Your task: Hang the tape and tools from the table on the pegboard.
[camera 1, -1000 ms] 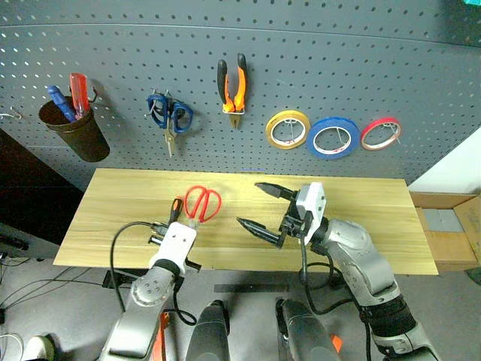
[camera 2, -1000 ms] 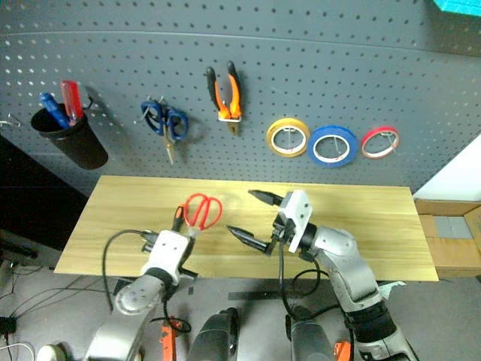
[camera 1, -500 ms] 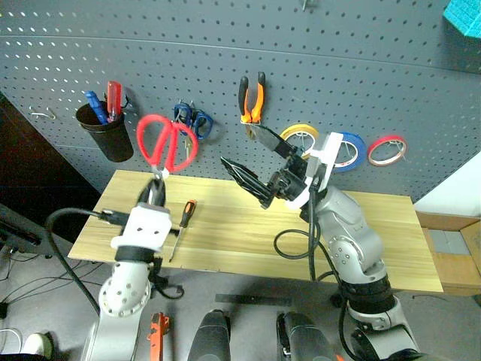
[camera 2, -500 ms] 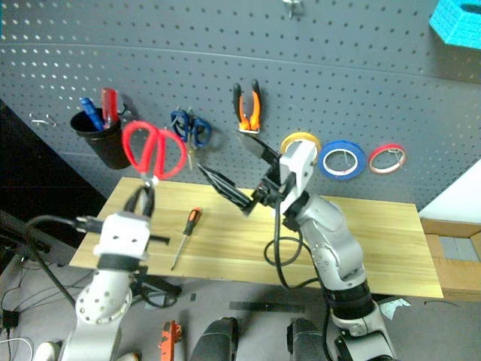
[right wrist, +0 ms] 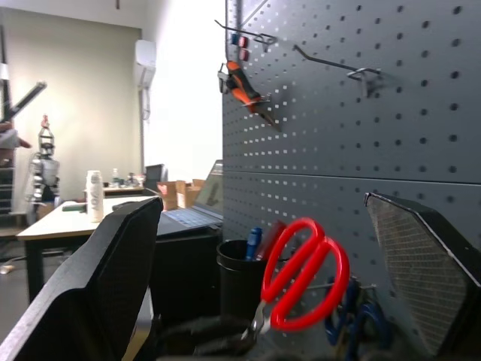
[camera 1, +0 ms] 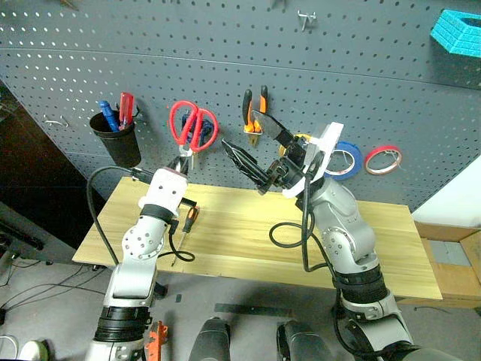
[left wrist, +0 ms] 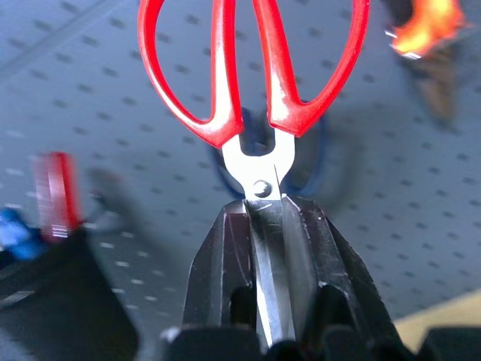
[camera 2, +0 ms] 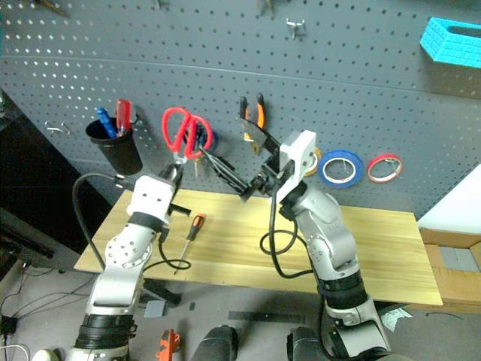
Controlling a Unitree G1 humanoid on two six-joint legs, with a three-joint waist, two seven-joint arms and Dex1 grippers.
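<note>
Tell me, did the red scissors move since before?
Yes. The red-handled scissors went up: they lay on the pale wooden table before, and the left gripper now holds them against the dark grey pegboard.

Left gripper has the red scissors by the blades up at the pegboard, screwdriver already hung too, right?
No: the screwdriver lies on the table, as the left eye view shows. The left gripper does hold the red scissors by the blades at the pegboard.
</note>
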